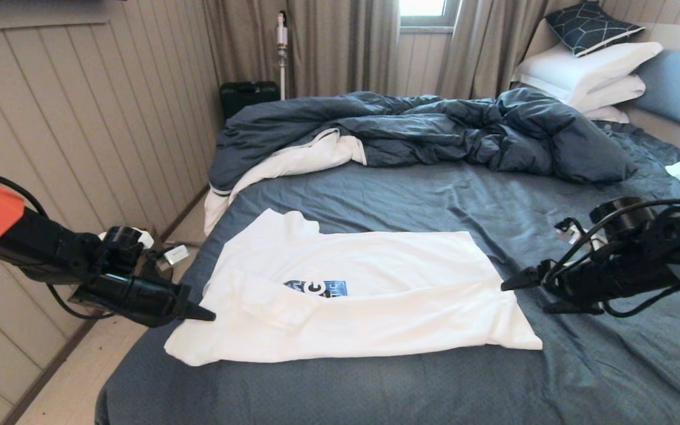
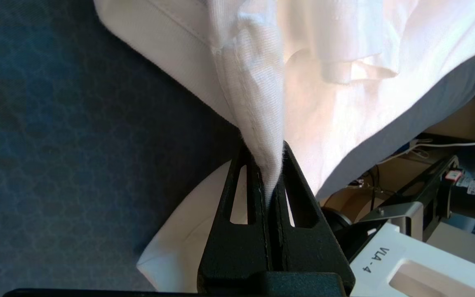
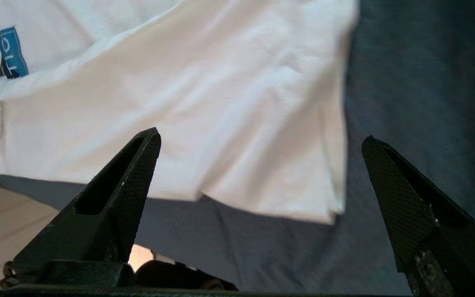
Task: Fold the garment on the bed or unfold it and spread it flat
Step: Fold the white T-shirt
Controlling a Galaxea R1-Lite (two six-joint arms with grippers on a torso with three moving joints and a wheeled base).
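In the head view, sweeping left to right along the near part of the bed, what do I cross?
left gripper, shut on the shirt's edge → white T-shirt with a blue printed logo → right gripper, open just off the shirt's far edge, above the blue-grey sheet of the bed.

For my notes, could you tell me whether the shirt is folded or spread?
Partly folded: the shirt has its near side turned over, half covering the logo.

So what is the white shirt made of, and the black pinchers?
The white shirt looks like soft woven cotton: fine ribbing, stitched hems, floppy folds. The right gripper fingers look like matte black plastic with a cross-hatched grip texture, though rubber is possible.
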